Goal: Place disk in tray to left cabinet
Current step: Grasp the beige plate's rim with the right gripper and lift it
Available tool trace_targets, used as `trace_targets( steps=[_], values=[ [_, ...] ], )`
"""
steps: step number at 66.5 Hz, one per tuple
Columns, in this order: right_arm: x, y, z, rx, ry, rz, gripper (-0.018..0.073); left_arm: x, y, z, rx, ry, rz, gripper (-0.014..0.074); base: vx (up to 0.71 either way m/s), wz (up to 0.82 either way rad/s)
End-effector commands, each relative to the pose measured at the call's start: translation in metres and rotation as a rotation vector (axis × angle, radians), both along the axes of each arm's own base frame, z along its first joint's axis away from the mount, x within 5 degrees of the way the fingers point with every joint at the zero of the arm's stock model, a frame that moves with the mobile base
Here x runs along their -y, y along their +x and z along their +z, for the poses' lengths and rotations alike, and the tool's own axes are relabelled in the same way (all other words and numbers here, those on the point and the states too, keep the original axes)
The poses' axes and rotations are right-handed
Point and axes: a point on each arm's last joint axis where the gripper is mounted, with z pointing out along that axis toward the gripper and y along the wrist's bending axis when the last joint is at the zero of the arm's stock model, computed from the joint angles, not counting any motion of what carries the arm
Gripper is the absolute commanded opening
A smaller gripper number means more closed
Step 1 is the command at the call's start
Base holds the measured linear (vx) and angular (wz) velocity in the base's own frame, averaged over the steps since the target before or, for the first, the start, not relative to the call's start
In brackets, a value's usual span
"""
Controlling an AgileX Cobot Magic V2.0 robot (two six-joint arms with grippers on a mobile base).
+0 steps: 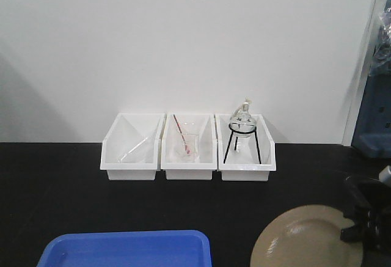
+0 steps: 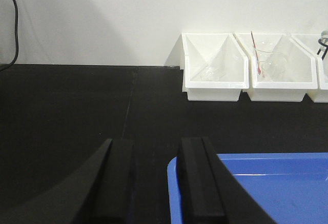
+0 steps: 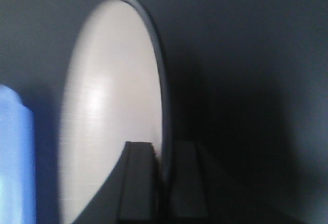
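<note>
At 5 o'clock in the front view, the disk [image 1: 305,239] was apart from the tray [image 1: 125,248] at 7 o'clock. The right gripper [image 3: 163,149] was closed on its 3 o'clock rim. The left gripper [image 2: 155,152] stood parted, empty, at the tray's 9 o'clock edge.

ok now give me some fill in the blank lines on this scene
1. ___ white bins stand against the wall.
2. The flask on its black stand sits in the ___ bin, seen from the front.
3. At the plate, the right fingers straddle its ___.
4. The tray is ___ in colour.
Missing: three; right; rim; blue.
</note>
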Motion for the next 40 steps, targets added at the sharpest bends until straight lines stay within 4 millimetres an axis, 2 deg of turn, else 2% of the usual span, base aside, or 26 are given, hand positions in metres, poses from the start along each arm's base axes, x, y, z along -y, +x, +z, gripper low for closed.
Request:
trace_targets(
  steps=[1, 11, 12, 20, 28, 33, 40],
  values=[
    [0.002, 0.009, 0.049, 0.143, 0.012, -0.030, -0.0008, 0.000, 0.002, 0.018, 0.105, -0.010, -0.002, 0.0359, 0.00, 0.00],
    [0.002, 0.022, 0.093, 0.247, 0.047, -0.034, -0.0008, 0.000, 0.002, 0.018, 0.105, -0.010, -0.002, 0.0359, 0.00, 0.00],
    [-0.001, 0.027, 0.115, 0.308, 0.152, -0.074, -0.0008, 0.000, 0.002, 0.018, 0.105, -0.010, -0.002, 0.0359, 0.00, 0.00],
    [-0.015, 0.033, 0.139, 0.397, 0.299, -0.060, -0.0008, 0.000, 0.002, 0.018, 0.105, -0.010, -0.002, 0.0359, 0.00, 0.00],
    [-0.053, 0.037, 0.151, 0.461, 0.384, 0.033, -0.0008, 0.000, 0.002, 0.018, 0.105, -0.010, -0.002, 0.0359, 0.00, 0.00],
    [-0.090, 0.040, 0.149, 0.455, 0.429, 0.110, -0.0008, 0.000, 0.002, 0.018, 0.105, -0.010, -0.002, 0.0359, 0.00, 0.00],
    [-0.147, 0.042, 0.134, 0.401, 0.460, 0.201, -0.0008, 0.000, 0.002, 0.018, 0.105, -0.010, -0.002, 0.0359, 0.00, 0.00]
  ],
)
